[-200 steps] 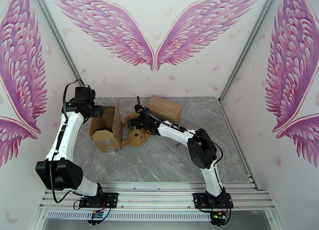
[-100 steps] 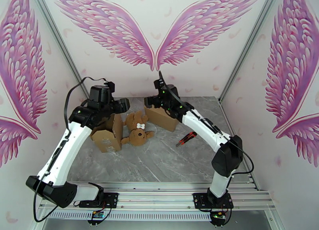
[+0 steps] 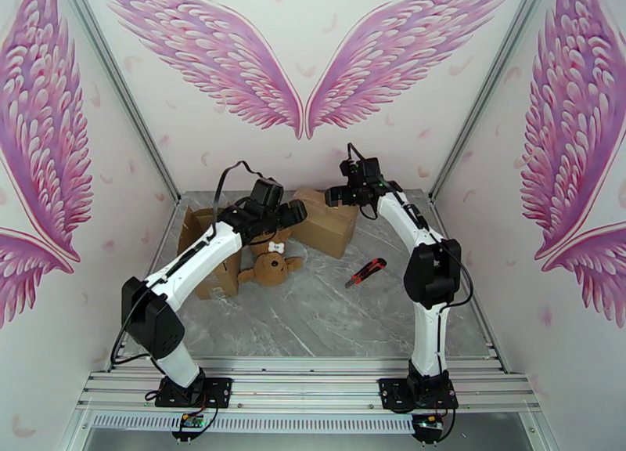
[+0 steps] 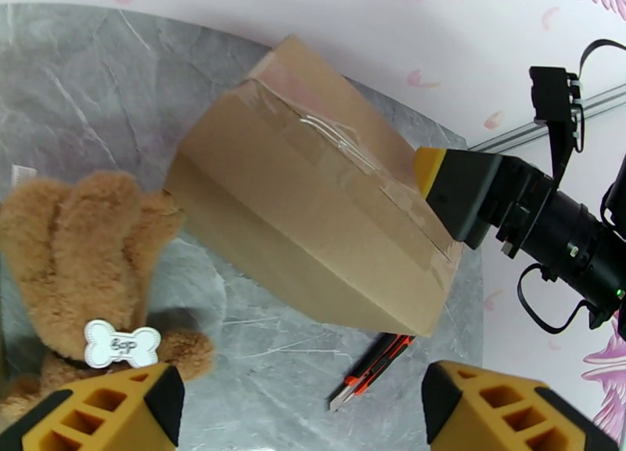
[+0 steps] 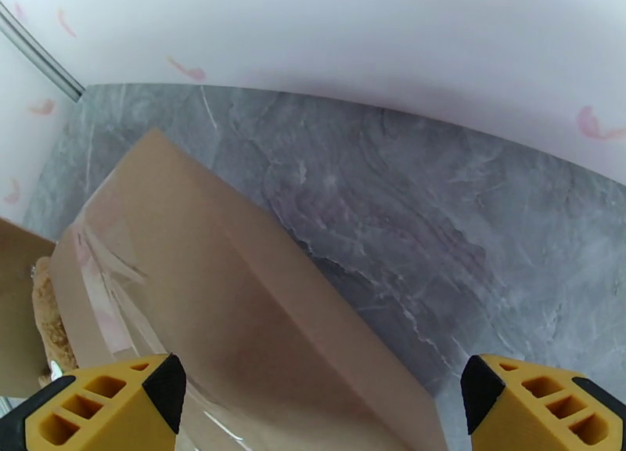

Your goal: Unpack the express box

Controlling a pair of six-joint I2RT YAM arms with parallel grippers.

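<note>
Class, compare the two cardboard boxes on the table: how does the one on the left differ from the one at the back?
The left box has its flaps open, while the back box is sealed with clear tape. The left box stands upright; the back box lies flat. Both are plain brown cardboard.

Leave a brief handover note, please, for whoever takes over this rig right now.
Left claw: open, empty, above the brown plush teddy bear, facing the taped brown cardboard box.
Right claw: open, empty, by that box's far edge.
Things: opened brown cardboard box at the left of the grey marble table; bear lying beside it; red-and-black utility knife on the table, right of the bear.
Done: bear is out of the opened box.
Left: the taped box looks sealed; probably cut it next, if it needs unpacking.
</note>
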